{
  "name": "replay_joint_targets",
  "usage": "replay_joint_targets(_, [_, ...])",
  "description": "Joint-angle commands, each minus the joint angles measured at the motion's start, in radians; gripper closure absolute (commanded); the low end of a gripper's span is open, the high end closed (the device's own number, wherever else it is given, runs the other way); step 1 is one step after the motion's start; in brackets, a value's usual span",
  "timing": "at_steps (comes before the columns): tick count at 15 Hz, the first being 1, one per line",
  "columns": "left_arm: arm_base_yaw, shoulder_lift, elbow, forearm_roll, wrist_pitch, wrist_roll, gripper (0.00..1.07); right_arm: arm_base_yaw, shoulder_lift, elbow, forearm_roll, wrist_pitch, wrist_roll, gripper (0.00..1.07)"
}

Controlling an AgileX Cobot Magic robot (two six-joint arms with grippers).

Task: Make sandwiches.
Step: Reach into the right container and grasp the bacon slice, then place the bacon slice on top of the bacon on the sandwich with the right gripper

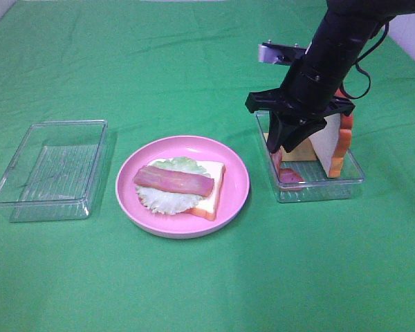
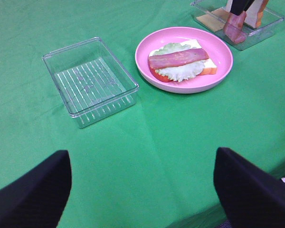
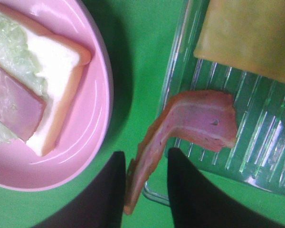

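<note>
On the pink plate lies an open sandwich: a white bread slice with orange crust, a pale lettuce leaf and a bacon strip on top. My right gripper reaches down into the clear container to the plate's right. In the right wrist view this gripper is closing on one end of a second bacon strip, whose other end bends down onto the container floor. A yellow cheese square and an upright bread slice share that container. My left gripper is open above bare cloth.
An empty clear container stands left of the plate. Green cloth covers the table. The right arm's black body rises above the right container.
</note>
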Motion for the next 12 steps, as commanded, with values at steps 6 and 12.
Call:
replay_joint_targets(6, [-0.005,-0.025,0.002,0.000,-0.011,0.001,0.29,0.001,-0.005,-0.017,-0.004,0.024,0.002,1.07])
replay_joint_targets(12, [-0.005,-0.025,0.002,0.000,-0.011,0.001,0.29,0.001,-0.125,-0.060,0.003,0.064,0.002,1.07])
